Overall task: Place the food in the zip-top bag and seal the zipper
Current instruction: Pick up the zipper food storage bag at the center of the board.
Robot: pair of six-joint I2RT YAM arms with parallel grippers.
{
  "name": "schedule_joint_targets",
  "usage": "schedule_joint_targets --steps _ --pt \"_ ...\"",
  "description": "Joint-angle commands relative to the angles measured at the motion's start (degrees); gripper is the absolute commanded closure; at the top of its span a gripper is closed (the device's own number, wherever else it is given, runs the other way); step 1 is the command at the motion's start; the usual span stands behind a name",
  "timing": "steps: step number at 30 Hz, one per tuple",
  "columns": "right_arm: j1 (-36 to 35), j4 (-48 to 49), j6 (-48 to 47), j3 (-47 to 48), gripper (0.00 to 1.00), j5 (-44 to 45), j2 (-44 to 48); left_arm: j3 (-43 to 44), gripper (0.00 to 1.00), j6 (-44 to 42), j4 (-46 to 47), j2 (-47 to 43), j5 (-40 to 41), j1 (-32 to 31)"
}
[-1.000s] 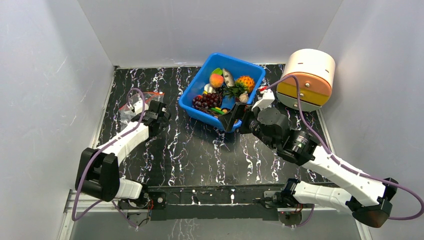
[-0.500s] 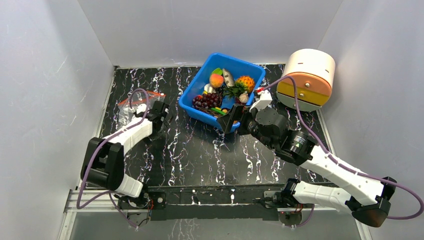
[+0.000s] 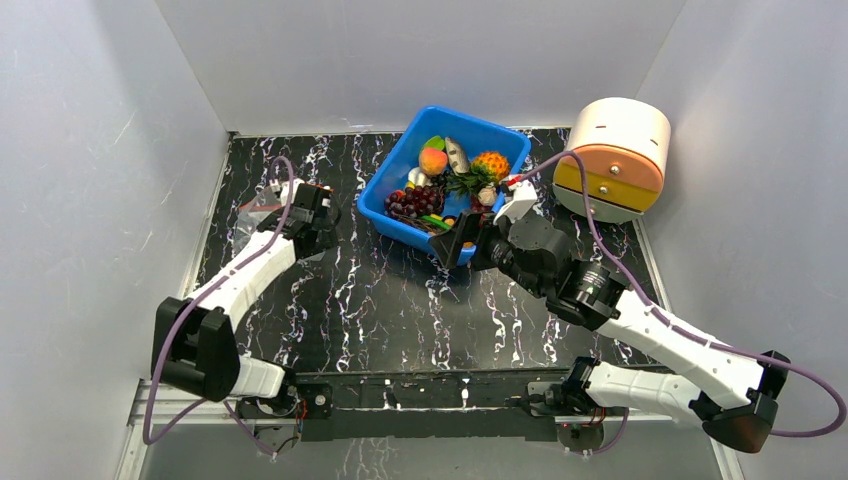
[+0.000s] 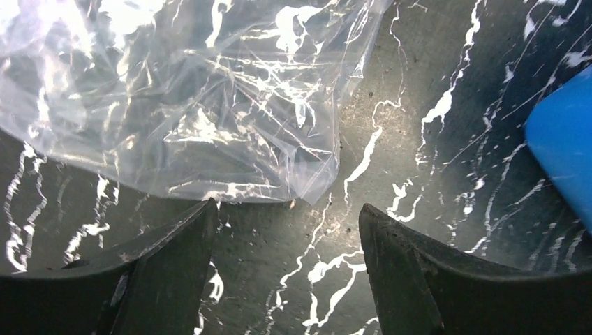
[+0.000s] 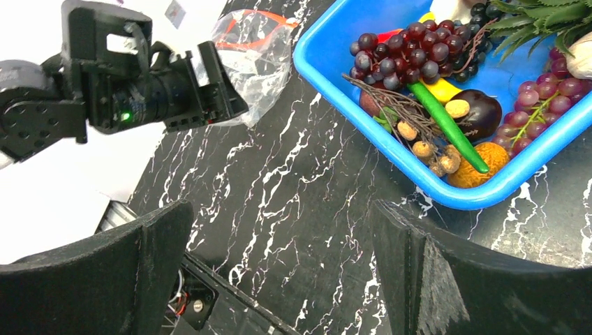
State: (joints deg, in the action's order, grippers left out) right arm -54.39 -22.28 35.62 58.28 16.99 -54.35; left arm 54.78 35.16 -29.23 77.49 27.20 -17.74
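The clear zip-top bag (image 3: 248, 225) lies flat at the table's left, partly under my left arm. It fills the upper left of the left wrist view (image 4: 181, 105). Its orange-red zipper (image 5: 260, 18) shows in the right wrist view. My left gripper (image 4: 286, 206) is open and empty, just short of the bag's corner. The food sits in a blue bin (image 3: 392, 178): pineapple (image 3: 490, 163), peach (image 3: 433, 160), purple grapes (image 5: 419, 49). My right gripper (image 5: 280, 206) is open and empty, above bare table at the bin's near rim.
A round beige and orange drawer box (image 3: 615, 155) stands at the back right. White walls close in the left, back and right. The bin's blue corner (image 4: 565, 153) lies to the right of my left gripper.
My left arm has swung, and its gripper now sits farther back by the bag's corner. My right gripper has crept a little left toward the bin. Both have stayed open.
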Motion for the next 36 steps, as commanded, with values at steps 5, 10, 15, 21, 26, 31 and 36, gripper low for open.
schedule_joint_targets --steps 5,10,15,21,26,31,36 --pt "-0.41 4.94 -2.47 0.91 0.02 -1.82 0.68 8.24 0.27 -21.29 -2.85 9.71 -0.28 0.15" --pt "-0.41 6.69 -3.35 0.42 0.02 -3.23 1.47 7.67 0.25 -28.15 1.02 12.87 1.93 0.16" --pt "-0.44 6.33 -4.58 1.16 0.02 -3.52 2.03 9.40 0.23 -30.44 6.86 19.82 9.42 0.17" --pt "-0.44 7.14 -4.13 -0.07 0.02 -2.99 4.11 8.63 0.53 -31.96 10.14 22.83 15.36 0.25" --pt "-0.43 6.94 -3.91 0.14 0.02 -3.80 3.90 9.59 0.94 -31.43 8.58 21.14 14.89 0.20" --pt "-0.41 6.58 -2.89 0.25 0.02 -3.88 3.69 10.98 1.00 -28.09 2.13 14.56 11.18 0.13" --pt "-0.43 6.51 -1.87 -0.05 0.02 -3.59 3.08 8.99 1.00 -24.38 -2.27 3.67 3.90 0.03"
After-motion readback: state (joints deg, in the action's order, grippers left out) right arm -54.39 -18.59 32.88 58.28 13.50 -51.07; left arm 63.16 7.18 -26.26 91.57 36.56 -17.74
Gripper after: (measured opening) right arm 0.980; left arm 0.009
